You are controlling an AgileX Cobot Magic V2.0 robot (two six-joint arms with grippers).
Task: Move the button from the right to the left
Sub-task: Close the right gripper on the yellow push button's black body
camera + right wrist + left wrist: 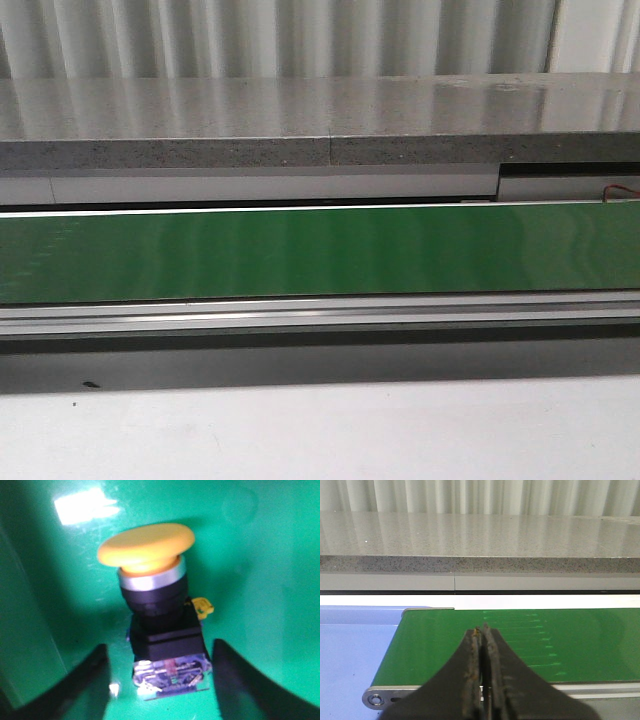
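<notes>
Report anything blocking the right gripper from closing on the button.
Nothing visible does. The button lies on the green belt between the open right gripper fingers, with bare belt showing in the gaps on both sides.

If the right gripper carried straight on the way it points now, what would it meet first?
The button. It lies between the open jaws of the right gripper on the green belt, contact block nearest, yellow head farthest. Depth is unclear; the block looks already level with the fingertips.
</notes>
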